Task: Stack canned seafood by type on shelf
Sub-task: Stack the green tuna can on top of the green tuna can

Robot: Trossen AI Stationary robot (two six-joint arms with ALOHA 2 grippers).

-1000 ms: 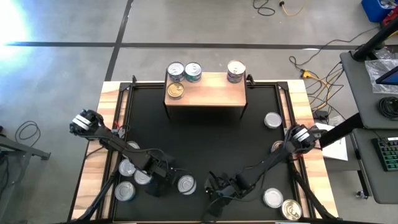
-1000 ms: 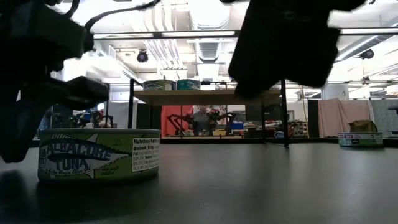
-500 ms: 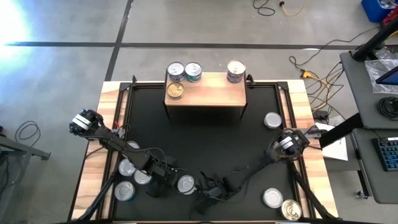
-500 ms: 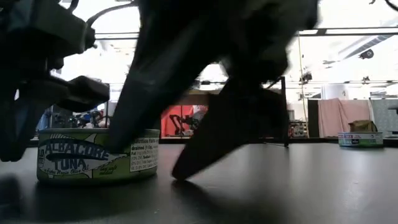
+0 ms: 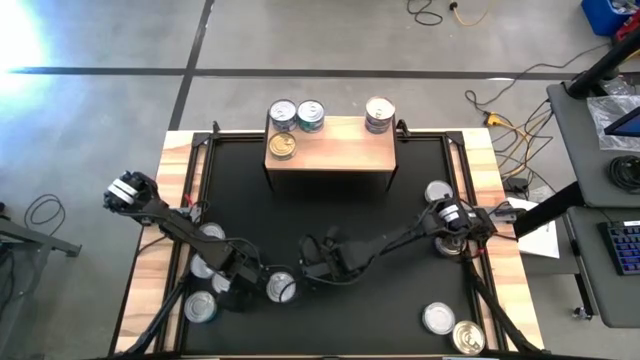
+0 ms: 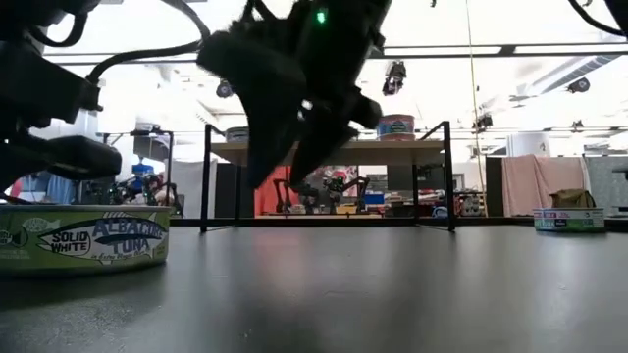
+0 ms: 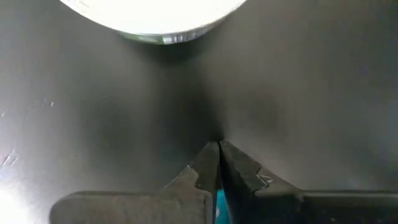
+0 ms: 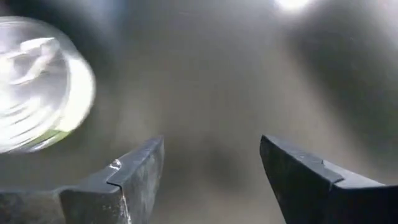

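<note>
While the left gripper (image 5: 252,290) rests with its fingers pressed together just beside a tin (image 5: 281,288), the right gripper (image 5: 312,262) hangs with its fingers spread and empty, near that tin, well short of the shelf (image 5: 330,150).

Grey concrete floor (image 5: 100,40) crossed by dark lines, with cables (image 5: 500,105) beside a desk (image 5: 600,130).

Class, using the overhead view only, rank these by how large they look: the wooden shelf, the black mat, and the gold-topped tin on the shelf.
1. Black mat, largest.
2. Shelf.
3. Gold-topped tin, smallest.
The gaps are clear, so nearness to the camera changes nothing.
</note>
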